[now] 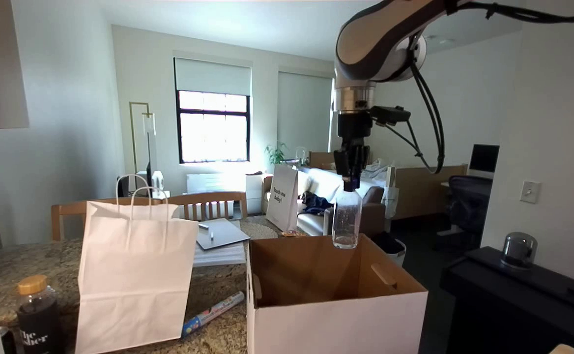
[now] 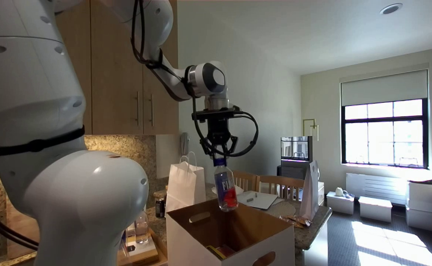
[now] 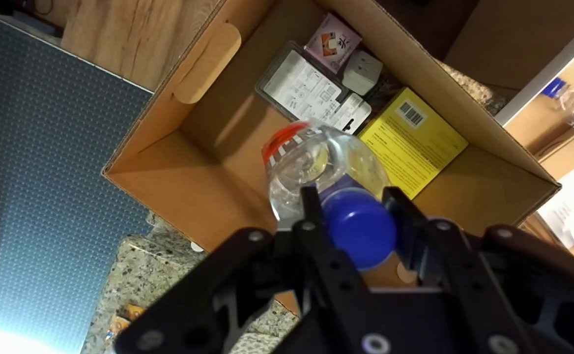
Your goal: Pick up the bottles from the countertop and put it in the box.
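A clear bottle with a blue cap hangs upright from my gripper, whose fingers are shut on the cap. In both exterior views the bottle is over the open cardboard box, its base about level with the box's far rim. Seen from the wrist, the box's inner walls surround the bottle's lower end. Granite countertop shows beside the box. More clear bottles with blue caps lie at the right edge of the wrist view; a clear bottle stands low beside the arm's base.
Inside the box lie a yellow carton, a white-labelled pack, a white adapter and a pink carton. A white paper bag, a printed tube and a dark orange-capped bottle stand or lie alongside.
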Tool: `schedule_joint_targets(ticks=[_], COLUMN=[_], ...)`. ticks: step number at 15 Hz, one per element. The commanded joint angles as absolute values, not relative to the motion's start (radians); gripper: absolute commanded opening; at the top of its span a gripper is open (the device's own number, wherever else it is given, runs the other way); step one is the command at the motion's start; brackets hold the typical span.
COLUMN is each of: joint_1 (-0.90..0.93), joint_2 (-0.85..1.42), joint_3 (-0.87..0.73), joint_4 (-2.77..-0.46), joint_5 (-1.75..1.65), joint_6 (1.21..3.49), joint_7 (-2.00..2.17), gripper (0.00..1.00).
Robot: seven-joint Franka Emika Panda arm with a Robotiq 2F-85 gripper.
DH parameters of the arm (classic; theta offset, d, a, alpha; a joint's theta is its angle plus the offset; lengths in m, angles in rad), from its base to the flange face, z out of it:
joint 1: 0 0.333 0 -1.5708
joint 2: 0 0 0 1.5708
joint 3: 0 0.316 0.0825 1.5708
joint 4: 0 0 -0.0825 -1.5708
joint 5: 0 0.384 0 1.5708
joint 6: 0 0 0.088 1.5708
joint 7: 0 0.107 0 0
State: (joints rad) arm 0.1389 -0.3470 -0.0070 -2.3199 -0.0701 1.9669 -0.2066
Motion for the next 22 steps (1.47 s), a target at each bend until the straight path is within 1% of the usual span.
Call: schedule_joint_targets(ticks=[1,3,4,7,8,11,16,22], joint_1=[0.125,0.133,0.12,0.122,0.122,0.127,0.108,0.059], joint_2=[-0.298,-0.3,-0.291,-0.287,-0.287,-0.214,-0.055,0.132], joint_3=[0.002,0.003,0.012,0.016,0.016,0.022,0.018,0.013], joint_4=[-2.323,-2.327,-2.318,-2.318,-2.317,-2.281,-2.125,-1.904], joint_5=[-0.029,0.0,-0.035,-0.022,-0.022,-0.005,0.019,0.117], joint_6=[2.013,2.01,1.991,1.991,1.991,2.019,1.952,1.762], joint_7=[-0.216,-0.232,-0.211,-0.211,-0.211,-0.213,-0.203,-0.271], gripper=[0.15,0.15,0.36,0.36,0.15,0.15,0.15,0.14])
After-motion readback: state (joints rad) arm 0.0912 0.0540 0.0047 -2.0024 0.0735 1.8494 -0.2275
